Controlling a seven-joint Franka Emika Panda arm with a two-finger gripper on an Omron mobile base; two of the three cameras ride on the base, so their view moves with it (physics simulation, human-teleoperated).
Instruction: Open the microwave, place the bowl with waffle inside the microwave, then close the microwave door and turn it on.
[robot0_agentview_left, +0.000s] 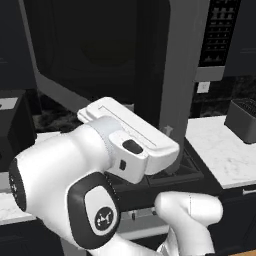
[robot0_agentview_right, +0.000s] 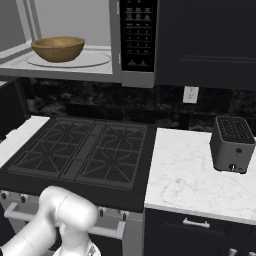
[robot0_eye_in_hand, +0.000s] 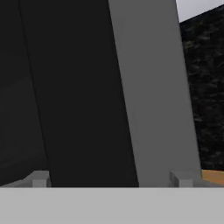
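The arm is reached up and forward over the stove (robot0_agentview_right: 80, 150), with the hand pressed close against the swung-out microwave door (robot0_agentview_left: 100, 50). The gripper (robot0_eye_in_hand: 109, 179) is spread wide with nothing grasped; just the fingertips (robot0_eye_in_hand: 38, 179) are seen, right against the door's dark glass and grey frame. The fingers are hidden behind the hand in the left base view. The microwave (robot0_agentview_right: 130, 40) is cut off at the top. The bowl (robot0_agentview_right: 58, 48) is sat inside on the turntable; its contents can't be made out.
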